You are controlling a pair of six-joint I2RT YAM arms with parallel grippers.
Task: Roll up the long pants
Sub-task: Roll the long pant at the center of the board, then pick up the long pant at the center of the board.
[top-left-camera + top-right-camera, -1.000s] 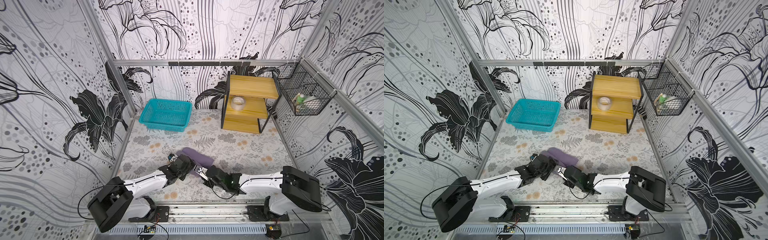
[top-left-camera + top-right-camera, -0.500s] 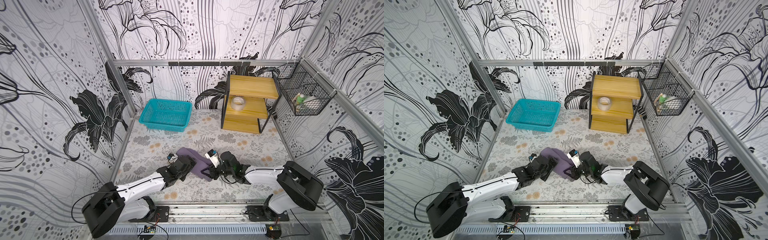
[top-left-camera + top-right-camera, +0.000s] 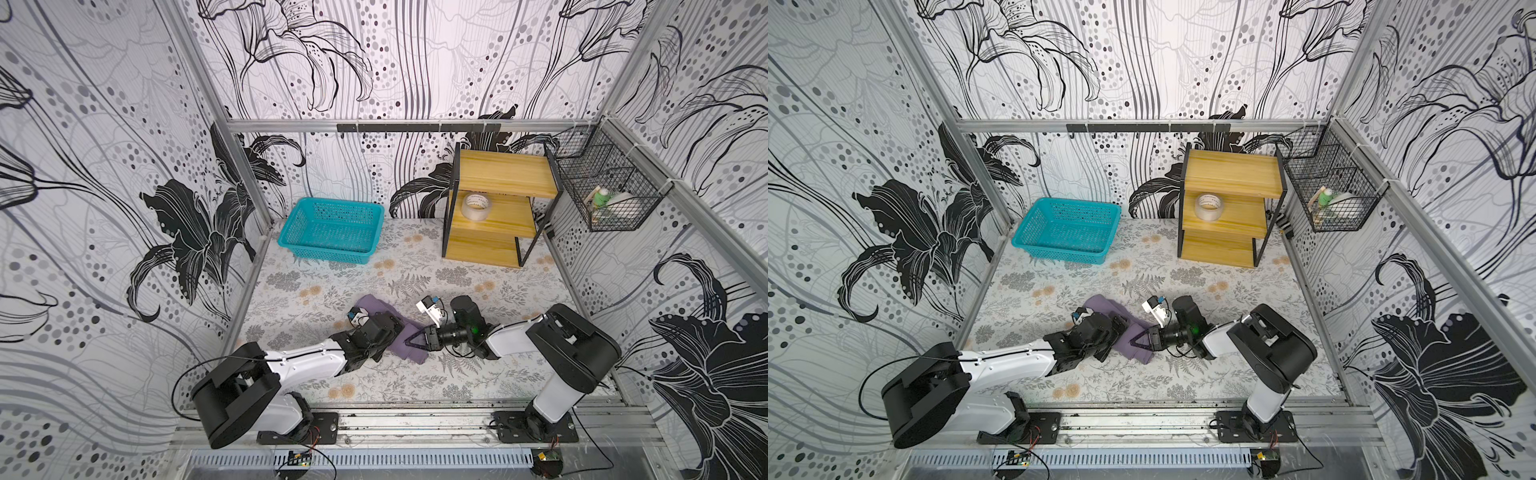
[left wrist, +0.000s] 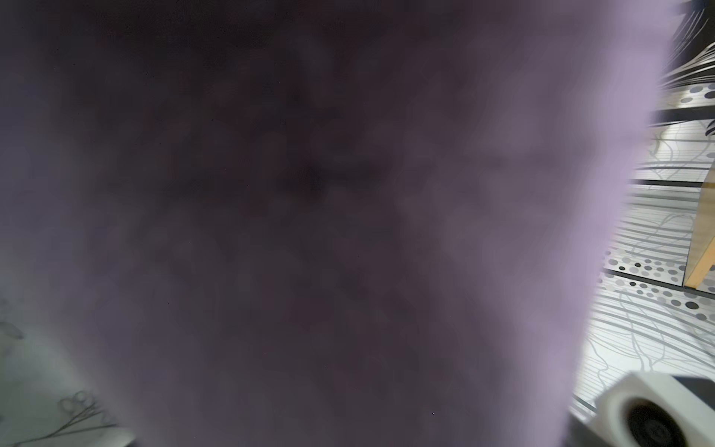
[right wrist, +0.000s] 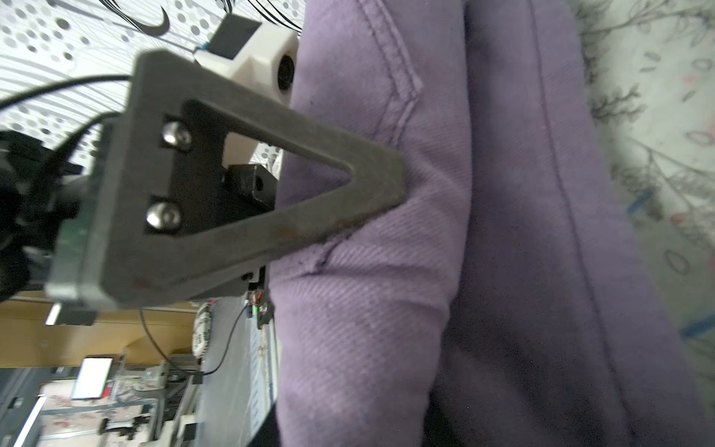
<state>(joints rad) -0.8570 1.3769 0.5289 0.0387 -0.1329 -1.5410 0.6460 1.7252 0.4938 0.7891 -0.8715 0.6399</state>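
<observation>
The pants (image 3: 376,302) lie bunched in a roll on the mat (image 3: 478,374), lower centre in both top views. My right gripper (image 3: 407,341) is clamped on a fold at the roll's right end: one finger (image 5: 271,216) digs into the cloth, its mate buried. My left gripper (image 3: 390,328) rests on the roll. Purple cloth fills its wrist view, so I cannot tell how its jaws stand.

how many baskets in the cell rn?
2: teal plastic basket on the table by the back wall; black wire basket hanging on the side rail. No others visible.
</observation>
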